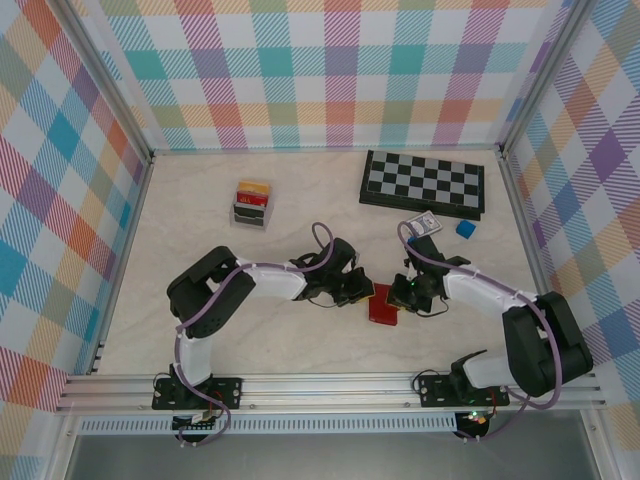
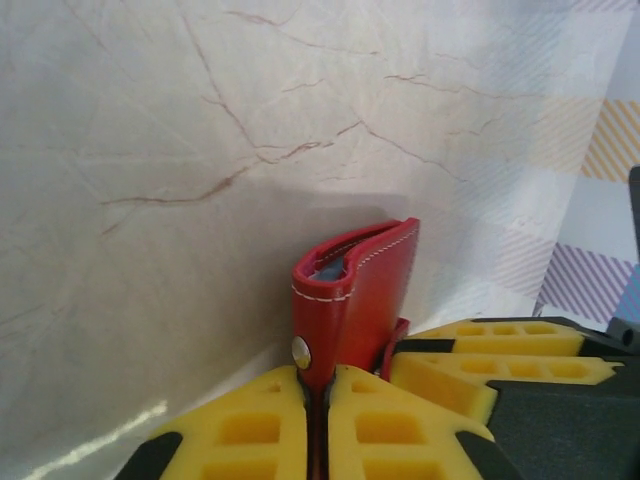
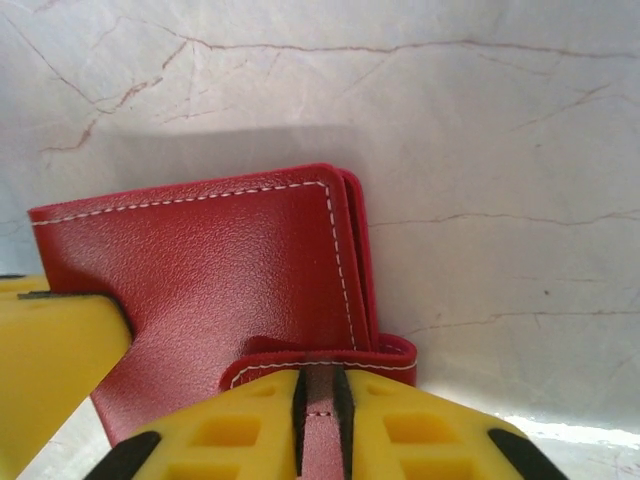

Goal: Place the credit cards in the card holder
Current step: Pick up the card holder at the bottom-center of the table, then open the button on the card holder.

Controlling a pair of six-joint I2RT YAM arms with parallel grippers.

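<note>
Left gripper (image 2: pixel 318 375), yellow jaws at the bottom of the left wrist view, is clamping together on the snap edge of the card holder (image 2: pixel 365 285), which is folded nearly flat against the marble table (image 2: pixel 150 150). Right gripper (image 3: pixel 320 378) is slightly open over the holder's red tab at the bottom of its own view. From the top, the holder is sitting just below centre between both grippers. Credit cards (image 1: pixel 253 200) are lying stacked at upper left, well apart. Chessboard (image 1: pixel 424 183) is lying at upper right.
</note>
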